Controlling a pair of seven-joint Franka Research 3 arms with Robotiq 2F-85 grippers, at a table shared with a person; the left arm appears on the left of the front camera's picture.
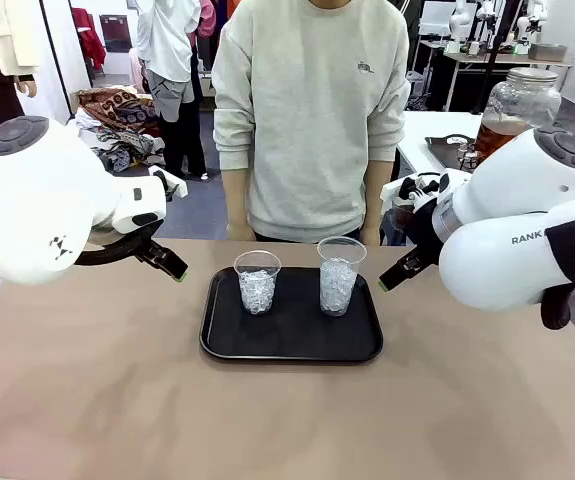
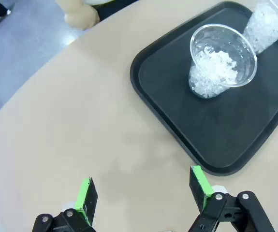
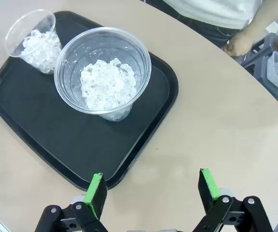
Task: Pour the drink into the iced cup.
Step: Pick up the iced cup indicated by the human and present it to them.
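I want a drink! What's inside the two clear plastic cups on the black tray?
The left clear plastic cup and the right clear plastic cup hold ice pieces. No coloured drink shows. The ice covers each cup's bottom.

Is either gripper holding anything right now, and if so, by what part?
Nothing is held. The left gripper and the right gripper are both open and empty, near the tray.
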